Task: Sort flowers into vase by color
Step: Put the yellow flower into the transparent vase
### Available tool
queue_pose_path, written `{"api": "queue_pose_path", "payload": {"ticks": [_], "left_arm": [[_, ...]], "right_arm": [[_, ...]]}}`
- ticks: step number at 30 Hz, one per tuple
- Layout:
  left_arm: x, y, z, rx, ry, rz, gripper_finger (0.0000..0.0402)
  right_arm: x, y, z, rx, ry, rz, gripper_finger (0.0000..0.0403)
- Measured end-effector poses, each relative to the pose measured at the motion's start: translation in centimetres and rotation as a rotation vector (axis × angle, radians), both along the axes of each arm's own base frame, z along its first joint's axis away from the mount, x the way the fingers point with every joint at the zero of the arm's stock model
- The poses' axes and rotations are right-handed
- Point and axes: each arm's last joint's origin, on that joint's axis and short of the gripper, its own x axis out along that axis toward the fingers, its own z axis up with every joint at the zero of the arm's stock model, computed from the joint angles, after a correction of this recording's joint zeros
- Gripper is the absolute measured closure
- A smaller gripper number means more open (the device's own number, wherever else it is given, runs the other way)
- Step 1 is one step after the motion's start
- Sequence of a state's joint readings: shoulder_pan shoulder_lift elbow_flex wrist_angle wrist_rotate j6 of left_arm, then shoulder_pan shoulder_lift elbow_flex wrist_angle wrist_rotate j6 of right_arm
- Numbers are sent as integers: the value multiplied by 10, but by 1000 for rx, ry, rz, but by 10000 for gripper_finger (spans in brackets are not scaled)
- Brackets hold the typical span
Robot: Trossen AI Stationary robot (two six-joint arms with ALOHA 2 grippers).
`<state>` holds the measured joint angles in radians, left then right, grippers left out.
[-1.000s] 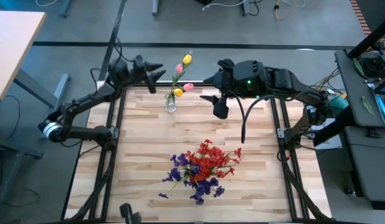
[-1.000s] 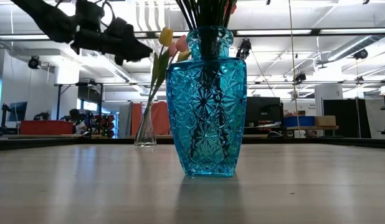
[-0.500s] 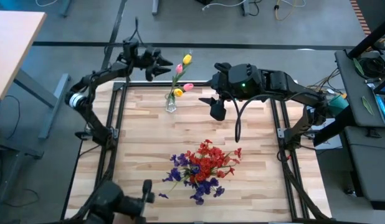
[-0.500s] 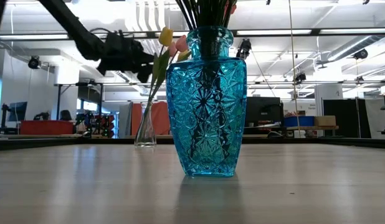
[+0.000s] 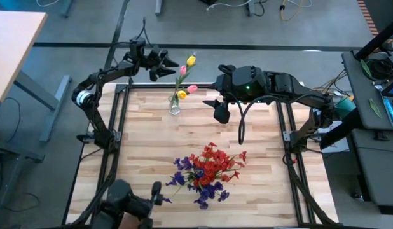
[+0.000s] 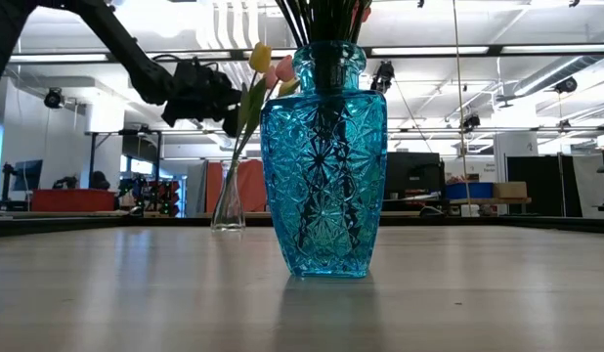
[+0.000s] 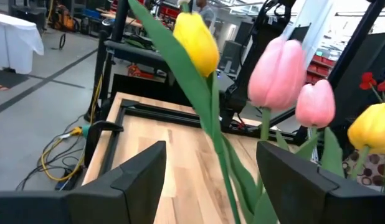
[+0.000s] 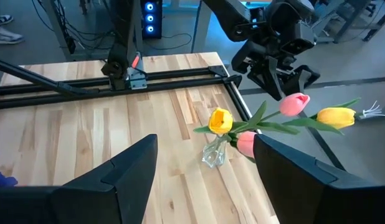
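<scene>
Left gripper (image 5: 172, 68) open beside tulips (image 5: 186, 69); right gripper (image 5: 217, 91) open.

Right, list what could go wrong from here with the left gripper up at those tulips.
1. The open left gripper sits right beside the pink and yellow tulips; pushing on could knock their heads.
2. Those tulips lean out of a small, narrow clear glass vase, which a tug on a stem might tip over.
3. The open right gripper hovers close on the vase's other side, so the arms could crowd each other.
</scene>
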<state>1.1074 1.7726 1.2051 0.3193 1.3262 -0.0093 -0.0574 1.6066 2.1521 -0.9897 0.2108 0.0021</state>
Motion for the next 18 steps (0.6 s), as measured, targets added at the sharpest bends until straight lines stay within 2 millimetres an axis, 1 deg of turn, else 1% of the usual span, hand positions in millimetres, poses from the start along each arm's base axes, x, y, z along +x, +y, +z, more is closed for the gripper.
{"api": "queue_pose_path", "payload": {"ticks": [6, 11, 18], "left_arm": [[10, 5, -6, -21, 12, -2, 167], [23, 3, -8, -35, 19, -21, 167], [26, 0, -8, -34, 19, -29, 167]], "right_arm": [[0, 0, 0, 0, 0, 0, 148], [1, 0, -1, 0, 4, 0, 151], [2, 0, -4, 0, 14, 0, 147]]}}
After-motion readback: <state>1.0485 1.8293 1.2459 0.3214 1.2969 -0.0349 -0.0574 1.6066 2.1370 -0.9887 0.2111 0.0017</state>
